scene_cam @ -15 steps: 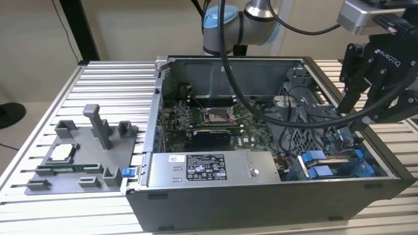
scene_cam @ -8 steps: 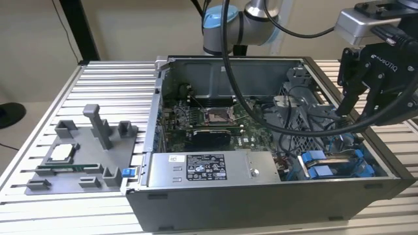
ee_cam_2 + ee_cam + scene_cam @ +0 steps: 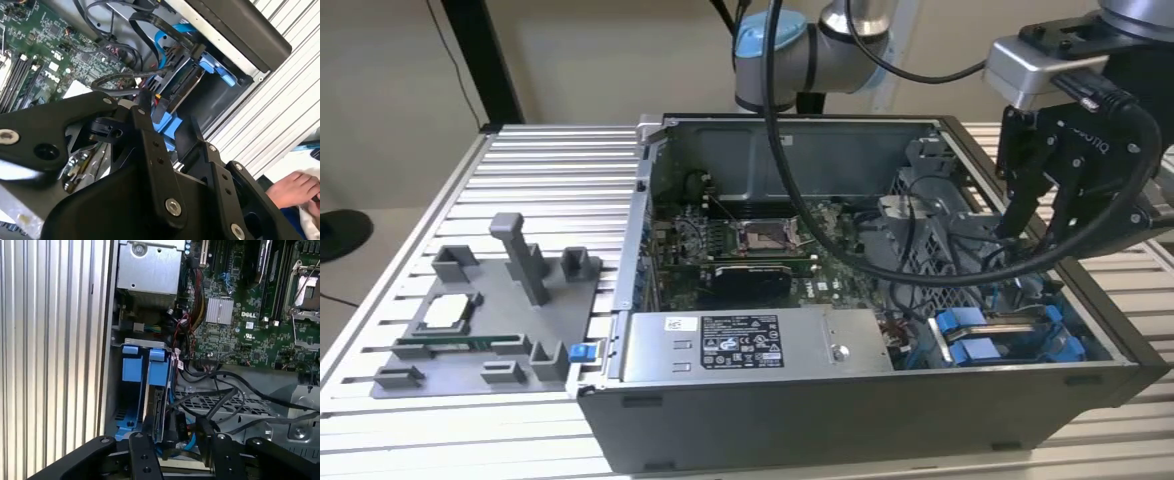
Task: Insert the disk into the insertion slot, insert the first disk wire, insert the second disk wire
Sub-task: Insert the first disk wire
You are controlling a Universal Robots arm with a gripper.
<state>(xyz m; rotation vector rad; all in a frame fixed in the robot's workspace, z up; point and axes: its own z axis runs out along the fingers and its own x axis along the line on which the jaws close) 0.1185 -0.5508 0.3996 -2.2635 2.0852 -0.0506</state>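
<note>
Blue-framed, the disk [image 3: 158, 374] sits in the insertion slot [image 3: 140, 343] at the exterior view's near right, the spread gripper [image 3: 179, 440] hovering at a disk wire [image 3: 177, 426], apparently the first-wire step, needing fine alignment.

The disk [image 3: 158, 405], silver-grey in a bright blue frame, stands on edge inside the narrow insertion slot [image 3: 142, 343], just beside the silver power-supply box [image 3: 150, 270]. A black wire plug [image 3: 176, 427] touches the disk's end farthest from that box.
</note>
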